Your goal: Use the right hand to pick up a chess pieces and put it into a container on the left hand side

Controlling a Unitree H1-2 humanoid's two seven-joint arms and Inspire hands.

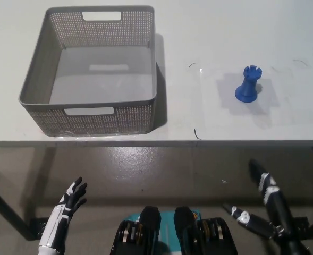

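Observation:
A blue chess rook [248, 85] stands upright on the white table [209, 32], right of the middle. A grey perforated basket [92, 74] sits on the table's left half with nothing in it. My black right hand [265, 204] hangs below the table's front edge at the lower right, fingers spread and open, well short of the rook. My white left hand [66, 212] rests at the lower left, below the table, open with fingers apart.
The table's front edge [156, 142] runs across the picture's middle, with grey floor [161, 170] beneath. A faint outlined rectangle [199, 101] marks the tabletop around the rook.

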